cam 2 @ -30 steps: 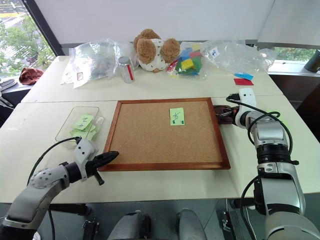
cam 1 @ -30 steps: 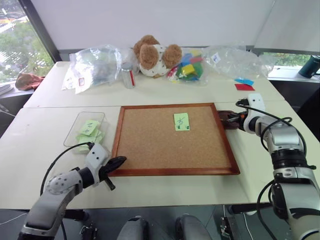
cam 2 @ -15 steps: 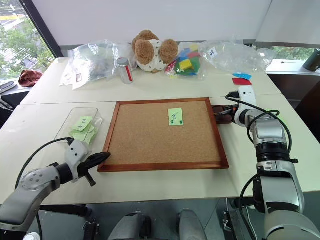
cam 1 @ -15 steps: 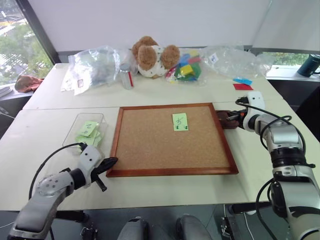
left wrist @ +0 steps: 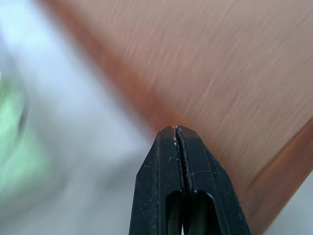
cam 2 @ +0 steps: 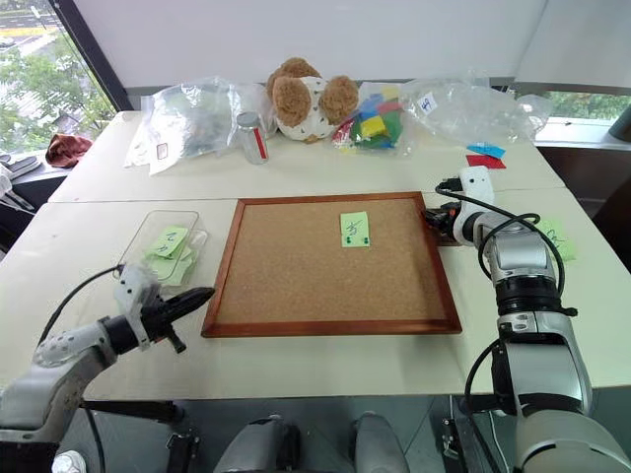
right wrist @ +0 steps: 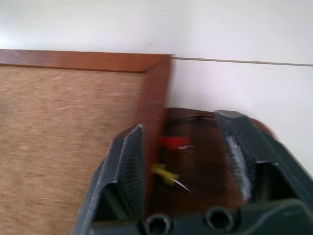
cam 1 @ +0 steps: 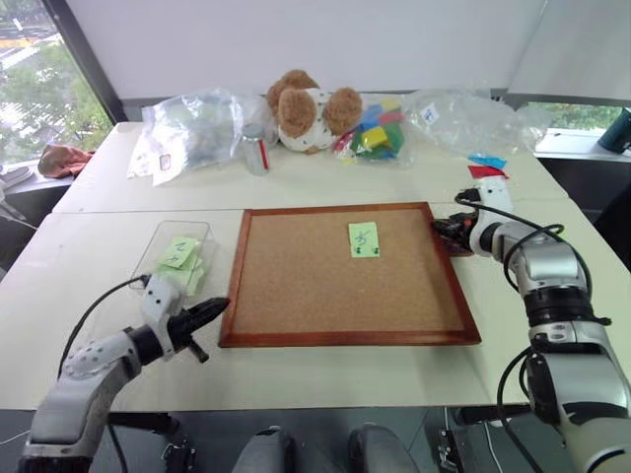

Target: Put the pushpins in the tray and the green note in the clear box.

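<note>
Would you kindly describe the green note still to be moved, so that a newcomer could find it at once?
Start from the wood-framed corkboard in the middle of the white table. The green note is pinned on the cork near the far edge, right of centre. Unlike the green slips lying in the clear box left of the board, it lies alone on cork.

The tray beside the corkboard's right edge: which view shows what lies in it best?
The right wrist view: the open right pincer hangs over the dark brown tray, where a red pin and a yellow pin lie. In both eye views the tray is a small dark patch, mostly hidden behind that pincer.
</note>
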